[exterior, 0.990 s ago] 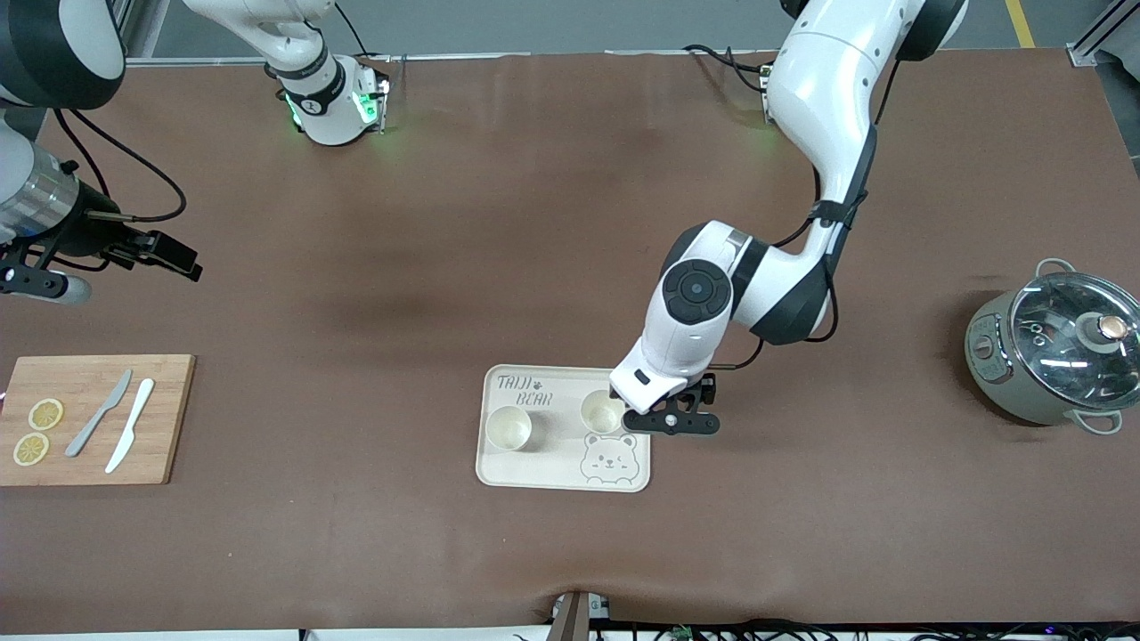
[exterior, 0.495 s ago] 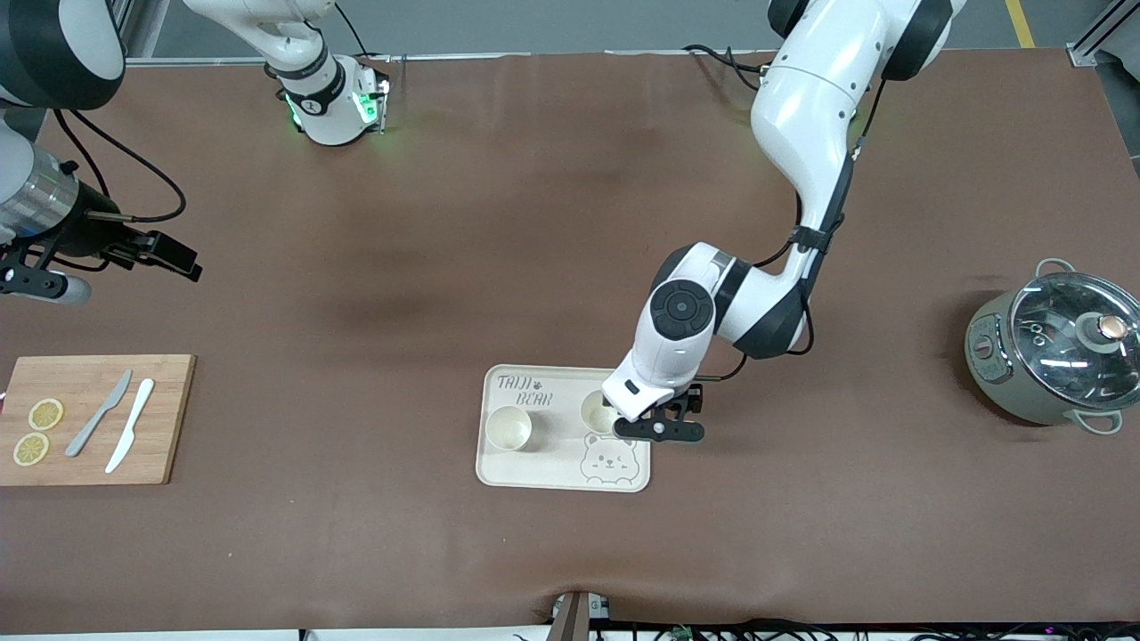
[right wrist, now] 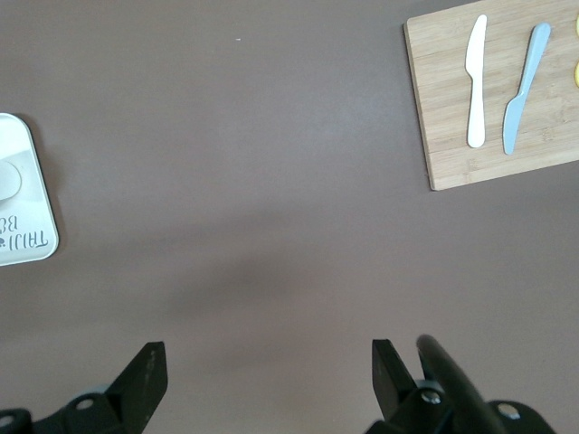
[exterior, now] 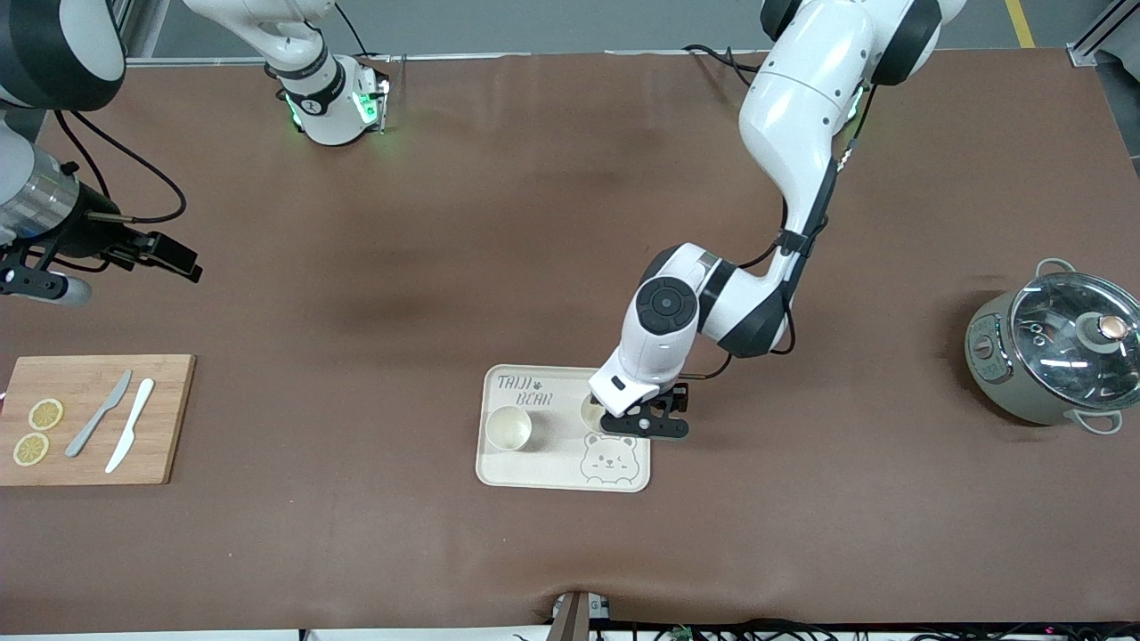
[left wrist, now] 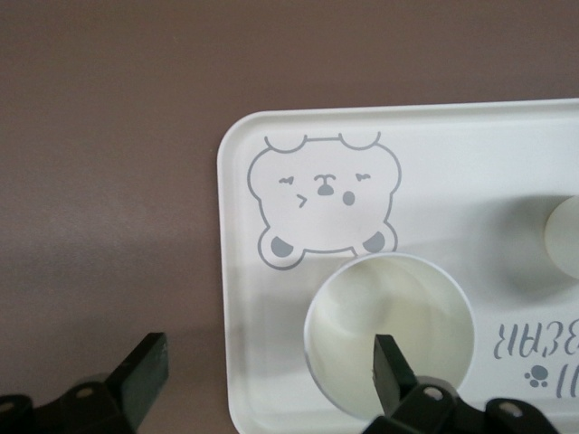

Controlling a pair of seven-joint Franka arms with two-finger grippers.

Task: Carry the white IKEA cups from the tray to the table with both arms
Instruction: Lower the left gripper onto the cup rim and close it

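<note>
Your desk (exterior: 374, 294) is brown, with a bear tray (exterior: 534, 472) near its middle holding both white IKEA cups (exterior: 508, 428). Your left pincer (left wrist: 267, 380) hangs spread over the cup (left wrist: 389, 333) toward the left arm's end of the tray, one finger above its rim. Your right pincer (right wrist: 262, 384) waits, spread, over bare desk near the cutting board (right wrist: 507, 99).

Two glossy white arms (exterior: 793, 116), black joint bands, black jaws, thin black cables, green base lights
</note>
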